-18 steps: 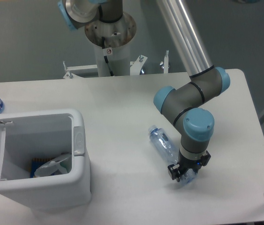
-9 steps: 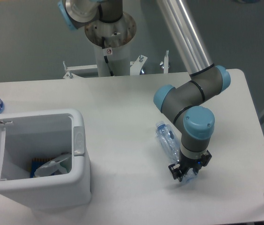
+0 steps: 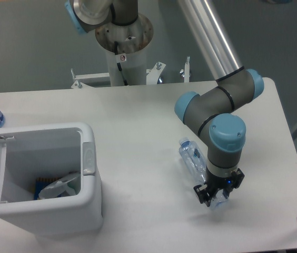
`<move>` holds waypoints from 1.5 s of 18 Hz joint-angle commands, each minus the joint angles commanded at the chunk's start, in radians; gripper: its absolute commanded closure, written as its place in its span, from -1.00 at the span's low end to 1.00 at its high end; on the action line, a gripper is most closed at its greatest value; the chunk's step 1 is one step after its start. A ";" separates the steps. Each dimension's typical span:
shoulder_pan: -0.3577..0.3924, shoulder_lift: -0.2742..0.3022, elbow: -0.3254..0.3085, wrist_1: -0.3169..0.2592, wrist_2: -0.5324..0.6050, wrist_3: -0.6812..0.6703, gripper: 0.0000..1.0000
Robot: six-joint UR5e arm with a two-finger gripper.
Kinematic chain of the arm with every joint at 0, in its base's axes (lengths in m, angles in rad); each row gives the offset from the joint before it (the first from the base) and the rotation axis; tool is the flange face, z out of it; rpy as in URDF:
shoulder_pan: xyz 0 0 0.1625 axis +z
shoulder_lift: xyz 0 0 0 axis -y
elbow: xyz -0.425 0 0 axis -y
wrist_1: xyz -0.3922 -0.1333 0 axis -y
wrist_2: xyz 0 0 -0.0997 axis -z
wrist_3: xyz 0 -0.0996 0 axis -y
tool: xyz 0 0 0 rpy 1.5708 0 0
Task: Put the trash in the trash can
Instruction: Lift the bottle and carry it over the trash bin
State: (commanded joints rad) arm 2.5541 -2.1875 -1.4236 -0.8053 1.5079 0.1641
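Crushed bottle [image 3: 192, 158] lies slanted on the table [image 3: 138, 116], its lower end clamped inside the tool [image 3: 218, 194].

The arm bends steeply down, its end effector [image 3: 218, 195] pointing at the tabletop.
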 joint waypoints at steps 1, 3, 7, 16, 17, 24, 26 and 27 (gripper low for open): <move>0.000 0.009 0.003 0.000 -0.006 0.000 -0.26; 0.002 0.023 0.020 0.000 -0.038 -0.005 -0.26; 0.014 0.060 0.072 0.002 -0.141 -0.023 -0.25; 0.067 0.166 0.123 0.002 -0.362 -0.063 -0.18; 0.074 0.176 0.127 0.002 -0.391 -0.063 -0.18; 0.078 0.232 0.202 0.003 -0.478 -0.130 -0.18; 0.072 0.252 0.210 0.003 -0.515 -0.143 -0.18; 0.063 0.261 0.210 0.003 -0.518 -0.141 -0.18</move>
State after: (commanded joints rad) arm 2.6171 -1.9268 -1.2134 -0.8023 0.9894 0.0230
